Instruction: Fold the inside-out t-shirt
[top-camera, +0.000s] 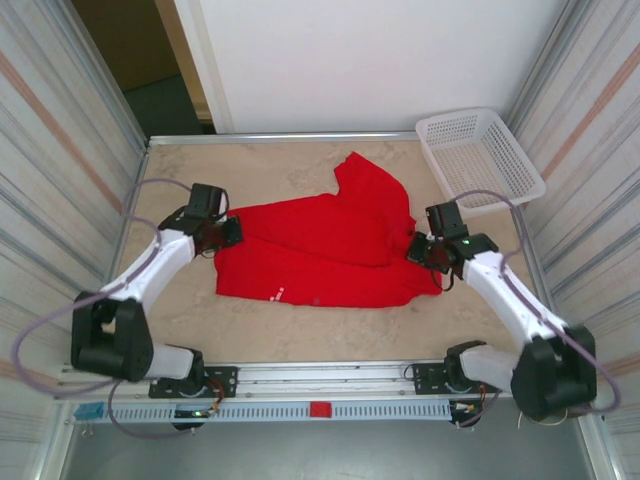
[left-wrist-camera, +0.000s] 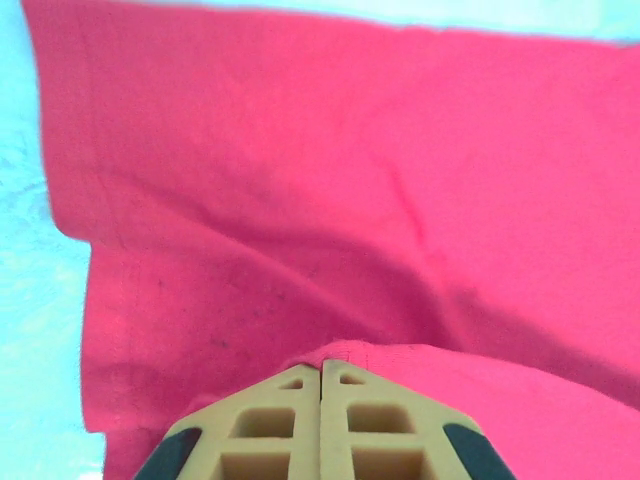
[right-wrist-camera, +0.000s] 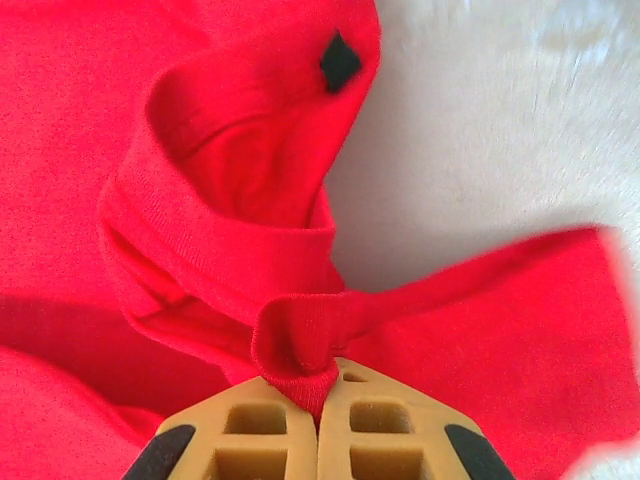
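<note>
Grasping for a fold: the red t-shirt (top-camera: 330, 255) lies crumpled in the middle of the table (top-camera: 300, 335), and next both ends likely need lifting together, evenly. The left gripper (top-camera: 231, 232), arm stretched low from the near-left corner, is clamped on the shirt's left edge. The right gripper (top-camera: 416, 250) mirrors it, pinching a bunched fold at the right edge.

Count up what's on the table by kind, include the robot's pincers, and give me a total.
red t-shirt: 1
white basket: 1
pincers: 2, the left pincer and the right pincer, each shut on the red t-shirt
total: 4
</note>
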